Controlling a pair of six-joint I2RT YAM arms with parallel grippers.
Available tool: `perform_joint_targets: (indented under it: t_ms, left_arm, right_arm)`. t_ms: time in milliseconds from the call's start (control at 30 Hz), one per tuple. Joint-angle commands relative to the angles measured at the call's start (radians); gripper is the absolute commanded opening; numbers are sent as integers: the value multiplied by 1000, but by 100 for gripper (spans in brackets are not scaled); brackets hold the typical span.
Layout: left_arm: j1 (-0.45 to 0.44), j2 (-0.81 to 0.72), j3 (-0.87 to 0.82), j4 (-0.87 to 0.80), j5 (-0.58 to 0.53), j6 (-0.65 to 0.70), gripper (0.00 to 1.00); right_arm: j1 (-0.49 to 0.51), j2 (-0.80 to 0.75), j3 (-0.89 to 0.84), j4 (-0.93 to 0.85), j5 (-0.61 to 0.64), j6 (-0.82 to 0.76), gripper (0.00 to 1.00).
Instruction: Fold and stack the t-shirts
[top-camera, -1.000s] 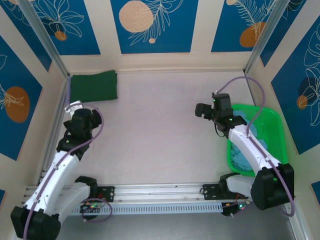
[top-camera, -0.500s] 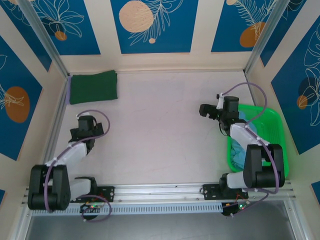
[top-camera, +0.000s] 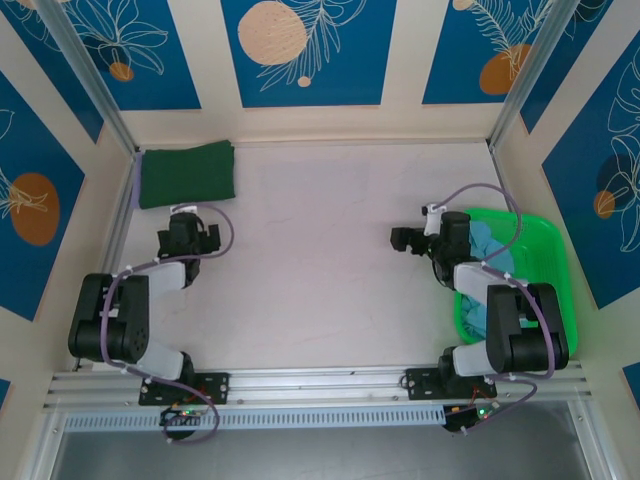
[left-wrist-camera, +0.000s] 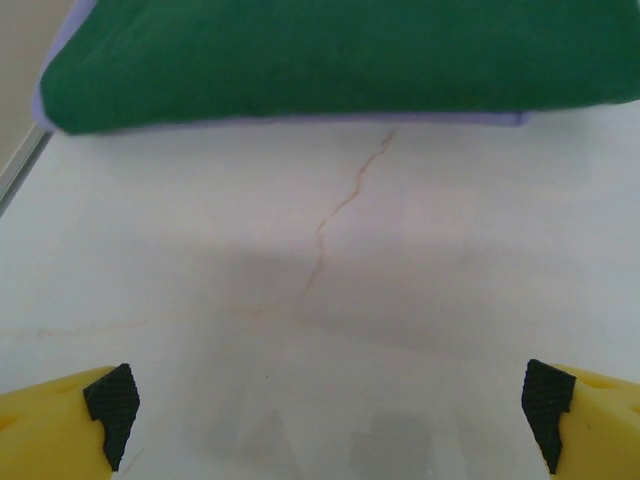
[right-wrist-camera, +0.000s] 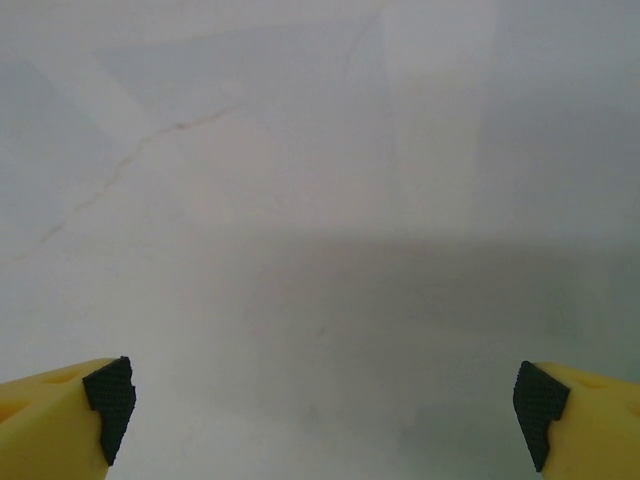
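Cloth notes: shirts are light, limp and not fragile. They will sag and drag when lifted, and a fold opens up if pulled from one corner. Best hold is a pinch at a hem or shoulder edge, a corner for each hand, to keep the cloth spread.

- Dark green shirt (left-wrist-camera: 340, 60): folded, in the far left corner of the table (top-camera: 320, 250). It lies on a lavender shirt (left-wrist-camera: 300, 122), of which just a thin edge shows beneath.
- Left hand (left-wrist-camera: 330, 410): fingers spread wide, holding nothing. It is low over bare table, facing the near edge of that pile, with a strip of table between.
- Right hand (right-wrist-camera: 325, 405): also wide open and empty, over bare table.
- Light blue shirts (top-camera: 487, 240): crumpled in the green basket (top-camera: 545, 250) at the right edge, unfolded. From the overhead view, the right hand sits just left of the basket, pointing away from it.

Judgement: the basket shirts come next. Reach in from above and pinch a raised fold.
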Motion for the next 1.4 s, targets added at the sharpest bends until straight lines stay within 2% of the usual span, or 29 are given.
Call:
perform_joint_targets:
  t_ms: [0,167,300,433,500,633,700,867,967,1133,1200,1367]
  left_arm:
    - [-31,25,10,102,-32,46,100]
    - [-35,5,-43,173,-81,25,100]
    - [-33,-8,-97,259,-11,53,100]
    - [-28,-57,-211,426,-10,43,100]
    - [-24,-44,-213,444,55,67,100]
    - [-25,6,-163,398,86,79,100]
    - [-28,30,-210,504,42,71,100]
    - [-35,34,-195,480,41,79,100]
    - [-36,33,-193,477,42,78,100]
    - [-26,38,-183,461,55,70,100]
    - [-25,39,-182,460,57,68,100]
    - [-24,34,-190,470,61,70,100]
  right_arm:
    - [2,-4,5,113,-48,-21,99]
    - [1,65,63,119,-32,-78,99]
    - [-14,57,52,133,-85,-84,99]
    - [-15,35,35,124,-81,-57,99]
    - [-26,23,29,116,-85,-52,99]
    - [-73,27,4,196,-68,-16,99]
    - [-88,78,-5,285,-106,-18,99]
    - [-25,95,-71,412,-65,-93,99]
    - [-28,131,-171,635,-113,-107,99]
    - [-66,133,-102,493,-131,-62,99]
    - [-63,133,-94,477,-92,-53,99]
    - [-62,136,-94,486,-89,-51,99]
